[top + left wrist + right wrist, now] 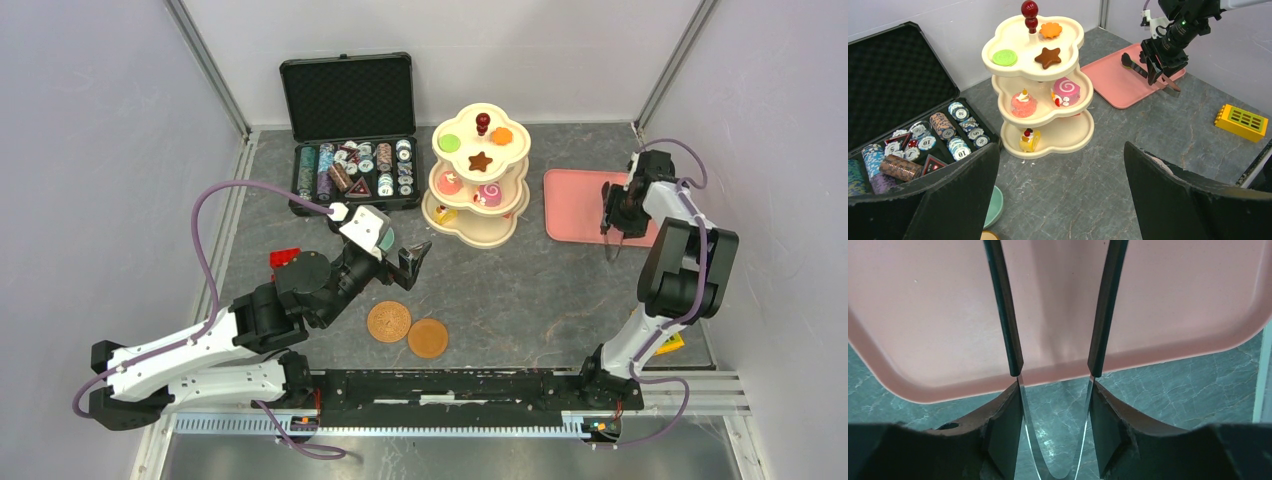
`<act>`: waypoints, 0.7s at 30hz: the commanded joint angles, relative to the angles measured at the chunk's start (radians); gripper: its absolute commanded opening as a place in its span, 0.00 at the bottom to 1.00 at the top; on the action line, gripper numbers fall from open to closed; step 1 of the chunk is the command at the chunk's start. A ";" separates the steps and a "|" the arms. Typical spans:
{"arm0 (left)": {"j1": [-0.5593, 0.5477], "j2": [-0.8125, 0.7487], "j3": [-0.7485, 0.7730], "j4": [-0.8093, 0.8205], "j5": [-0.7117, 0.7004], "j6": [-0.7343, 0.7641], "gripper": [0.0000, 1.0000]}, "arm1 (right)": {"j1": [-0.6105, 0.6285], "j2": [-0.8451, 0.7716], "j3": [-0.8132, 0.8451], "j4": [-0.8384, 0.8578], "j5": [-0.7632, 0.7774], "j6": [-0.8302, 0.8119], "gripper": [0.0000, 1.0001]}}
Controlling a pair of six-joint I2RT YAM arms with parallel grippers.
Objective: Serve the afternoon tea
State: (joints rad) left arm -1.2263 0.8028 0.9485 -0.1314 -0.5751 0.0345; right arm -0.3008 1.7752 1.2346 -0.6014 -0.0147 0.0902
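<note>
Left arm raised, left gripper (1062, 155) spread wide facing cream three-tier flower-shaped stand (480, 215) at far-centre counter (520, 290); right arm folded up, right gripper (1162, 67) pinching black-tipped metal tongs (1005, 315) over pink tray (575, 205).

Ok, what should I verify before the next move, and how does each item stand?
1. Left gripper open and empty: ok.
2. Right gripper shut on the tongs: ok.
3. Tongs tips empty, above the pink tray: ok.
4. Stand upright, pastries on its tiers: ok.
5. Teal cup on one of the saucers: not ok, it sits apart from both.
</note>
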 commanded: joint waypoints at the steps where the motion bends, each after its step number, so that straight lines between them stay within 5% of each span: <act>1: -0.003 -0.011 -0.001 0.045 -0.020 0.032 1.00 | 0.006 0.042 0.098 -0.053 0.062 -0.038 0.54; 21: 0.002 -0.011 -0.003 0.045 -0.016 0.030 1.00 | 0.046 0.163 0.229 -0.128 0.119 -0.056 0.51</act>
State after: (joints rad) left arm -1.2263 0.7998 0.9482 -0.1314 -0.5751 0.0345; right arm -0.2581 1.9320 1.4242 -0.7200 0.0883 0.0460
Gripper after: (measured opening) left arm 0.997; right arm 0.538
